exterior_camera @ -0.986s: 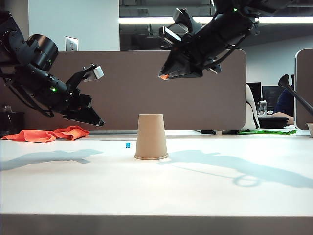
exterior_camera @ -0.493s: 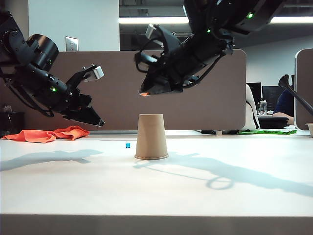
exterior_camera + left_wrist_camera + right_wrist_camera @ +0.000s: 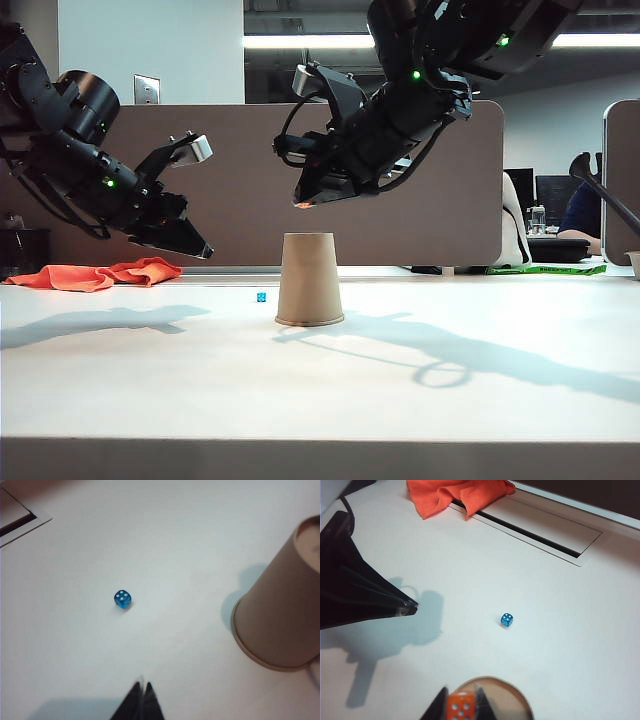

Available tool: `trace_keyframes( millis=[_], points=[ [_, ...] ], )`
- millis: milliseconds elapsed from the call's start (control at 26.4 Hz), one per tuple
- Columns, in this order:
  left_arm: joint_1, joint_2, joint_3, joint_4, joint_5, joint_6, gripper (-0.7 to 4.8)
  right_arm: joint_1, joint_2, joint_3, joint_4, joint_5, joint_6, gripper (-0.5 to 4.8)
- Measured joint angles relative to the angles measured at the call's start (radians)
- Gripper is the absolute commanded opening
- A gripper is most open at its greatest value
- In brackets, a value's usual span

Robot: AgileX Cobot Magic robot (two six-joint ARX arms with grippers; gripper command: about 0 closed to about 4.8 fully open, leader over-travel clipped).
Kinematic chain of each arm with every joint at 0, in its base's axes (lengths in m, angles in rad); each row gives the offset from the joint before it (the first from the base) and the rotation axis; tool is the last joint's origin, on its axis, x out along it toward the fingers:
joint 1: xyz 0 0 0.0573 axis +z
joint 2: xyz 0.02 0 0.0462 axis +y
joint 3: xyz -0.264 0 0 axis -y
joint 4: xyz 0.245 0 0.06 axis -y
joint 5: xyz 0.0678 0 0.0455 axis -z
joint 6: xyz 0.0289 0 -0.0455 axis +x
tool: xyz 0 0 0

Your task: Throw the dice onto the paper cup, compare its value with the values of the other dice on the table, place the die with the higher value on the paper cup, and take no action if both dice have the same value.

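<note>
The tan paper cup [image 3: 309,279] stands upside down mid-table; it also shows in the left wrist view [image 3: 280,615] and, as a round top, in the right wrist view [image 3: 512,695]. The blue dice [image 3: 261,297] lies on the table left of the cup, four pips up [image 3: 122,599], [image 3: 506,620]. My right gripper [image 3: 303,203] hangs just above the cup's top, shut on the orange die [image 3: 459,708], whose pips face the camera. My left gripper [image 3: 203,251] hovers above the table left of the cup, shut and empty [image 3: 142,684].
An orange cloth [image 3: 95,273] lies at the far left back of the table [image 3: 460,495]. A long slot [image 3: 535,535] runs along the table's back edge. A brown partition [image 3: 250,180] stands behind the table.
My right arm has swung left and down with the orange die, from right of the cup to just above its top. The left arm has stayed still.
</note>
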State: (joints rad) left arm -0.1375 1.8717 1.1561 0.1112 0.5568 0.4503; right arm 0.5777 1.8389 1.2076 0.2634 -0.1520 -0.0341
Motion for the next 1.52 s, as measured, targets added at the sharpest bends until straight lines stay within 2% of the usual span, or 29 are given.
trace_keyframes(
  millis=[493,721,986,1100,1517],
  points=[
    [0.0,0.0,0.0,-0.002,0.0,0.0,-0.05,0.0,0.034,0.0,0.003,0.002,-0.019,0.45],
    [0.0,0.0,0.0,-0.002,0.0,0.0,-0.06,0.0,0.045,0.0,0.018,0.044,-0.02,0.45],
    [0.0,0.0,0.0,-0.002,0.0,0.0,-0.06,0.0,0.048,0.0,0.025,0.046,-0.02,0.46],
    [0.0,0.0,0.0,-0.002,0.0,0.0,-0.06,0.0,0.048,0.0,0.024,0.046,-0.02,0.68],
    [0.0,0.0,0.0,-0.002,0.0,0.0,-0.05,0.0,0.048,0.0,0.025,0.046,-0.02,0.68]
  ],
)
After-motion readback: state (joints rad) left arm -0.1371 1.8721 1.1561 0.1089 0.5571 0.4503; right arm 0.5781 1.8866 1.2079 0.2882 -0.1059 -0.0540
